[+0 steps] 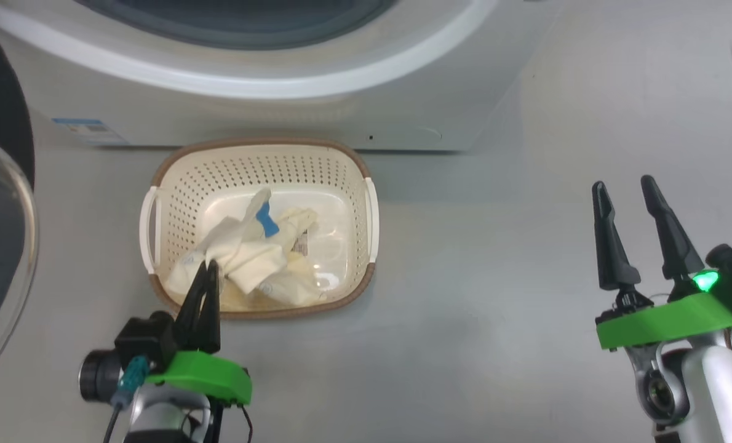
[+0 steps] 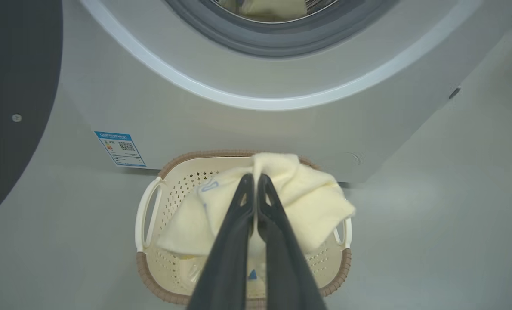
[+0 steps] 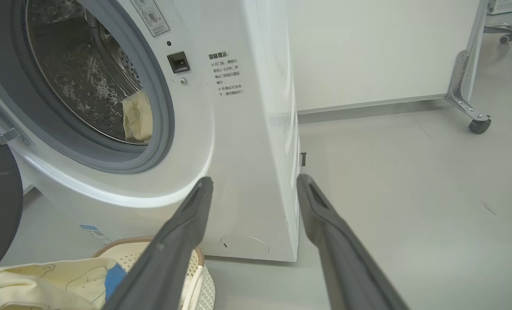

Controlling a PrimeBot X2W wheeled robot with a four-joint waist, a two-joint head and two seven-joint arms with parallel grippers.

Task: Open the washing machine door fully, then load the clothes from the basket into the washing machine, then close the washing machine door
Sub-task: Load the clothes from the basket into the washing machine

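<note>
- Left gripper: your two fingers are pressed flat together, clamped at the tips on a cream-yellow garment.
- That garment drapes off both sides of the fingers, above the basket. A thin blue line print shows on one fold.
- The same garment hangs crumpled over the basket's floor, toward its near-left side, with a bright blue patch on top.
- Right gripper: jaws stand wide apart with nothing between them. It is well to the right of the basket, over bare floor.
- Washing machine: stands just behind the basket, its front close to the basket's far rim. Its small blue sticker is behind and left of the basket.
- Washing machine door: swung open, left of the basket, showing its clear glass bowl and black ring.
- Drum: up behind the basket, with one pale garment inside, near the grey gasket.
</note>
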